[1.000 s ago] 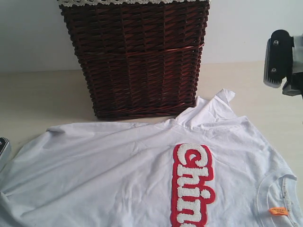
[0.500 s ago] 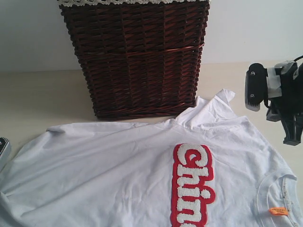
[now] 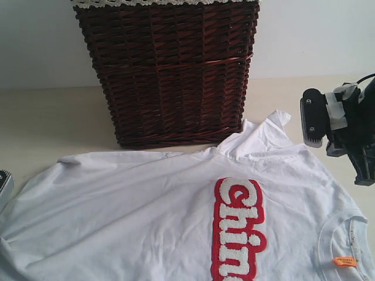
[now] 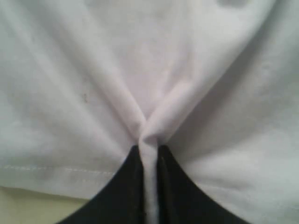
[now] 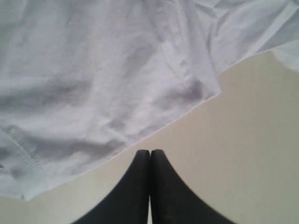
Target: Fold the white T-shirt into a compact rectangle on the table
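The white T-shirt [image 3: 135, 205] lies spread on the table [image 3: 47, 117] with its red-outlined lettering [image 3: 237, 225] facing up and its collar at the lower right. My left gripper [image 4: 149, 149] is shut on a pinched ridge of the white T-shirt [image 4: 154, 70], near a stitched hem. Only a sliver of that arm shows at the exterior view's left edge. My right gripper [image 5: 150, 153] is shut and holds nothing. It hangs over the bare table [image 5: 243, 140], just off the shirt's edge [image 5: 117, 84]. In the exterior view the right gripper [image 3: 364, 172] is beside the shirt's right shoulder.
A tall dark brown wicker basket [image 3: 170, 70] with lace trim stands behind the shirt, touching its raised sleeve [image 3: 266, 132]. An orange label [image 3: 344, 261] sits inside the collar. Bare table lies left of the basket and along the far right.
My right arm has come down and to the left from the upper right, toward the shirt's right shoulder. The shirt and left gripper have not moved.
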Motion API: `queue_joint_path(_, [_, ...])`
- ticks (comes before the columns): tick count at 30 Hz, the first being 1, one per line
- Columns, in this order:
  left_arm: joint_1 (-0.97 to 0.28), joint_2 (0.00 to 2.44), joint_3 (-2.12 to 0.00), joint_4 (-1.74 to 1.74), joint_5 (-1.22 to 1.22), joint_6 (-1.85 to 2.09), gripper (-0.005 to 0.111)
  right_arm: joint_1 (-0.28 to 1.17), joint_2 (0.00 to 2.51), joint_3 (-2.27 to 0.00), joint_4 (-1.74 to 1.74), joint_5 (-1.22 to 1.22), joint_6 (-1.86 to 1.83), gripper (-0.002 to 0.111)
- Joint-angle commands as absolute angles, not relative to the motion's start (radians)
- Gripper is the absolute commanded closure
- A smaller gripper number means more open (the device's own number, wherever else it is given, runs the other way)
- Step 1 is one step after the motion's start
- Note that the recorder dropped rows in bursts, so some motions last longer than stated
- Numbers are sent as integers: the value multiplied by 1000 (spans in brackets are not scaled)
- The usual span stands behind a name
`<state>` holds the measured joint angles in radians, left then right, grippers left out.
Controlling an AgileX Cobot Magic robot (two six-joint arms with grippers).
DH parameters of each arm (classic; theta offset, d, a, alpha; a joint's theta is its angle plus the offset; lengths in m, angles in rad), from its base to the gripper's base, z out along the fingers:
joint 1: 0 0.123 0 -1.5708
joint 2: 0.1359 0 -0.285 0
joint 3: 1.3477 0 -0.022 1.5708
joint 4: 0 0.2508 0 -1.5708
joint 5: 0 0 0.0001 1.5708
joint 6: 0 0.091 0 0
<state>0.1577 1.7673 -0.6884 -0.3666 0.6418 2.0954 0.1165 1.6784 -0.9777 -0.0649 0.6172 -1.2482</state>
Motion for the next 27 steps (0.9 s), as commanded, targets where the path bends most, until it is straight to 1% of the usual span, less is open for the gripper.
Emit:
queue_joint_path(1, [151,1811,-652,-353,635,2090,107,113,1696,-984,-60,724,-1367,96])
queue_joint_path(3, [151,1811,-652,-353,635,2090,107,110,1711,-982,-27,802,-1404,76])
queue_joint_path(4, [151,1811,-652,-353,635,2090,107,102,1714,-972,47,839,-1436,55])
queue_joint_path(6, [151,1811,-652,-353,635,2090,107,80,1714,-945,273,826,-1512,23])
queue_joint_path(7, [151,1811,-652,-353,635,2090,107,63,1710,-926,447,821,-1549,2])
queue_joint_path(9, [151,1811,-652,-353,635,2090,107,44,1704,-909,630,839,-1575,5])
queue_joint_path(12, [151,1811,-652,-353,635,2090,107,28,1691,-897,858,895,-1528,6])
queue_joint_path(15, [151,1811,-652,-353,635,2090,107,26,1672,-907,874,956,-1460,6])
queue_joint_path(17, [151,1811,-652,-353,635,2090,107,26,1663,-926,796,1062,-1461,6])
queue_joint_path(20, [151,1811,-652,-353,635,2090,107,29,1663,-944,557,1221,-1444,6])
queue_joint_path(24, [151,1811,-652,-353,635,2090,107,18,1663,-913,260,1200,-1444,6])
queue_joint_path(27, [151,1811,-652,-353,635,2090,107,12,1663,-856,206,996,-1495,6])
